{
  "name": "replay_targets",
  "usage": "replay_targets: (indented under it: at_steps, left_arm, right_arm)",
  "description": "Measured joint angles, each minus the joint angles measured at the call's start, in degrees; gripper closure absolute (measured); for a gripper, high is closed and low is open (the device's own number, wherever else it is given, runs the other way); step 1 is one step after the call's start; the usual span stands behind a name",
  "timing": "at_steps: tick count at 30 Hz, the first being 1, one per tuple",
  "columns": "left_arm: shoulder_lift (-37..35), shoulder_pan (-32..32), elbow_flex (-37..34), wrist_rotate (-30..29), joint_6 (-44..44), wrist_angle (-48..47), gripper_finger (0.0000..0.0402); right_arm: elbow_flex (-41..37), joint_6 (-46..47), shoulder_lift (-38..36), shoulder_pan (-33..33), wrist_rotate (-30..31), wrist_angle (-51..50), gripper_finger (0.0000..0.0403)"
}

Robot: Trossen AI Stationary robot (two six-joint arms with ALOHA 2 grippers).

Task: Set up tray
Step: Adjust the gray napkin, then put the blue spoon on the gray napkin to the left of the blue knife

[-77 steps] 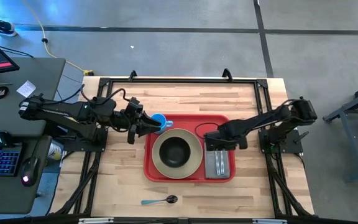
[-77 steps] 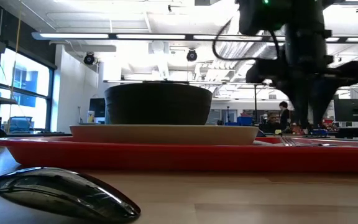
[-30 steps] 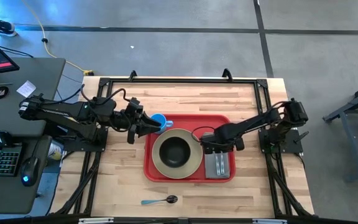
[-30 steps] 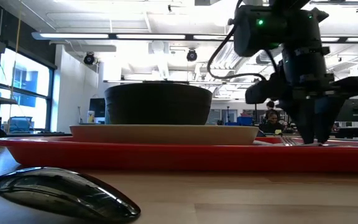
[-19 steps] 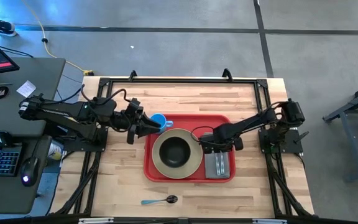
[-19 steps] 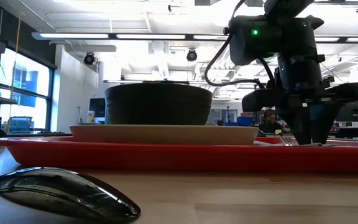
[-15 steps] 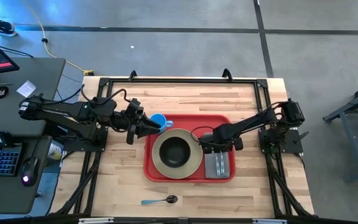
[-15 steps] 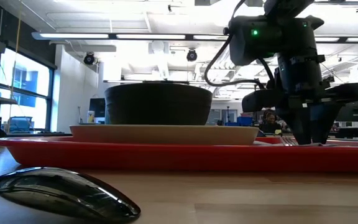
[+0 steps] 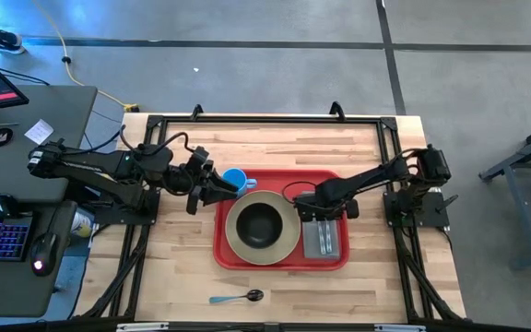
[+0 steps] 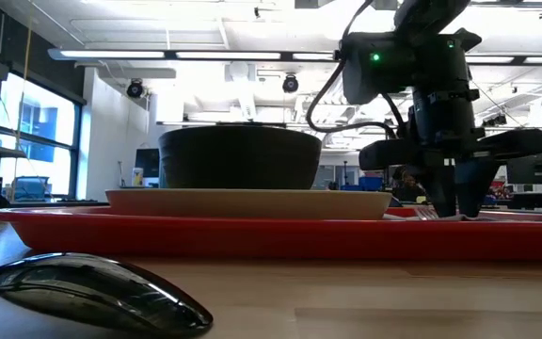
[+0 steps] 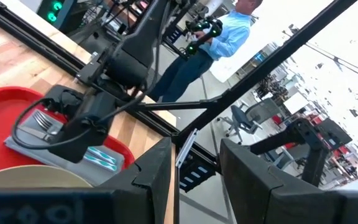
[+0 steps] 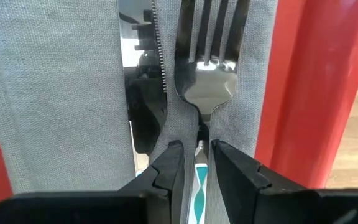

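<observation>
Right wrist view: right gripper (image 12: pixel 196 163) jaws narrowly straddle the fork (image 12: pixel 205 68) handle; left gripper (image 9: pixel 212 187) holds nothing visible, jaws parted. The tray (image 9: pixel 279 263) (stiff, probably light) is best gripped by its rim.

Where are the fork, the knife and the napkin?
fork (image 12: pixel 207 56), right wrist view, on its tines.
knife (image 12: pixel 143 74), right wrist view, on its blade.
napkin (image 12: pixel 55 93), right wrist view, on bare grey cloth.

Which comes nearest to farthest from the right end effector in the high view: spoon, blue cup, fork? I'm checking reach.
From the right end effector:
1. Fork, on the napkin beneath it.
2. Blue cup, tray's far-left corner.
3. Spoon, on the table off the tray.
</observation>
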Motion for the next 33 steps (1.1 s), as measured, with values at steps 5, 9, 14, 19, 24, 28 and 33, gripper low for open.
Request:
replay_targets:
  at_steps: [5,9,14,19,24,28,33]
  left_arm:
    - [0.0,-0.02,0.0,0.99,-0.24,0.0,0.0229]
    - [0.0,-0.01,0.0,1.44,-0.25,0.02,0.0229]
    - [0.0,0.0,0.0,1.46,-0.25,0.02,0.0229]
    - [0.0,0.0,0.0,1.45,-0.18,0.04,0.0229]
    - [0.0,-0.01,0.0,2.09,0.18,0.04,0.0229]
    - [0.0,-0.02,0.0,4.36,0.43,0.04,0.0229]
    - [0.0,-0.02,0.0,6.48,0.41,0.03,0.0229]
  right_arm:
    - [0.0,-1.44,0.0,-1.14,0.3,-0.09,0.032]
    - [-0.02,-2.25,0.02,-1.59,0.33,-0.17,0.032]
    - [-0.02,-2.27,-0.05,-1.62,-0.19,-1.3,0.032]
    - [-0.17,-3.33,-1.29,-1.62,-0.12,-2.95,0.032]
    - [-0.2,-3.35,-3.53,-1.51,0.17,-3.22,0.032]
    - [-0.18,-3.35,-6.56,-1.34,0.68,-2.73,0.032]
    - [-0.16,-3.36,-11.83,-0.46,1.69,-2.58,0.032]
